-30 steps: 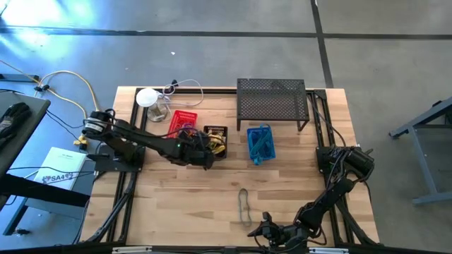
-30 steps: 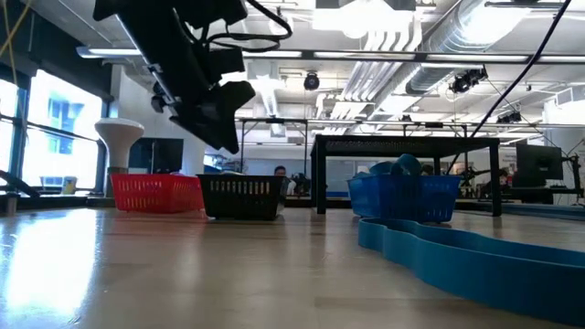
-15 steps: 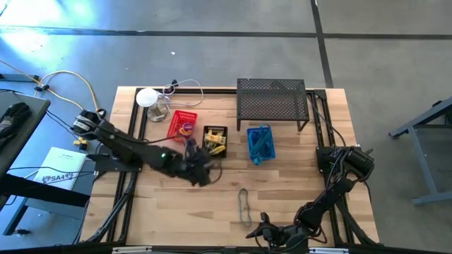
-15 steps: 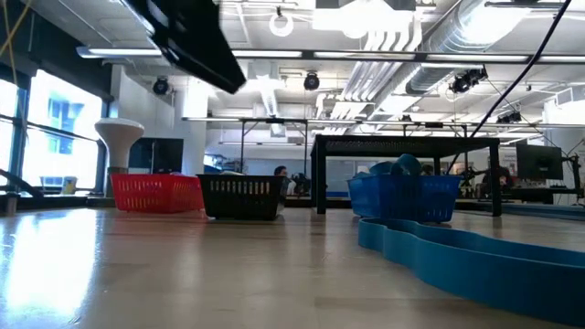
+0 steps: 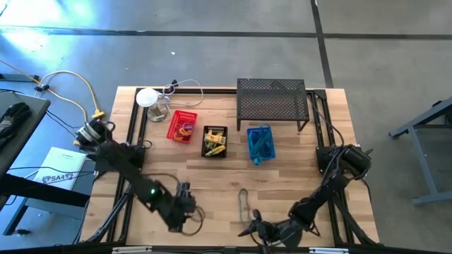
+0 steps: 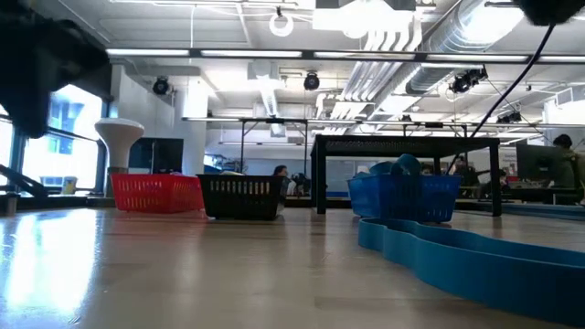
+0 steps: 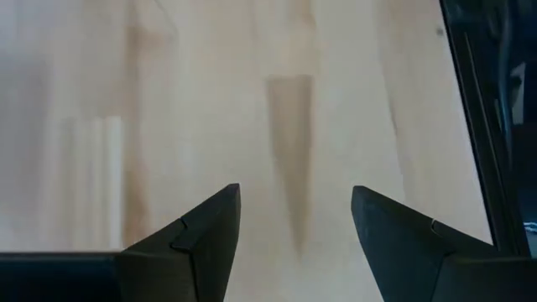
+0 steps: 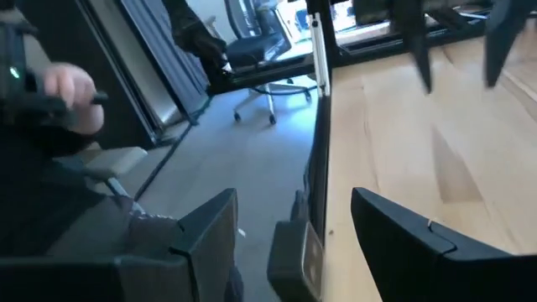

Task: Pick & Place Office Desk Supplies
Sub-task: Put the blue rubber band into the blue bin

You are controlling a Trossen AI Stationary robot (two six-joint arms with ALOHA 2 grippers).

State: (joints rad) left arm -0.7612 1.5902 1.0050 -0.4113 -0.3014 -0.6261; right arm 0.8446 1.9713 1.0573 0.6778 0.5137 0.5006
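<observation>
Both grippers empty, jaws apart, near table front edge.
Rubber-band loop (image 5: 244, 204) lies between left gripper (image 5: 189, 214) and right gripper (image 5: 248, 229), nearer the right, untouched.

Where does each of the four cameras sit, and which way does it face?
High view: above, looking straight down on the table; both arms show.
Low view: at table height, looking across at the red basket, black basket and blue basket.
Left wrist view: looks down past the open left gripper at bare wood.
Right wrist view: looks past the open right gripper over the table's edge into the room.
High and low views share the three baskets.
</observation>
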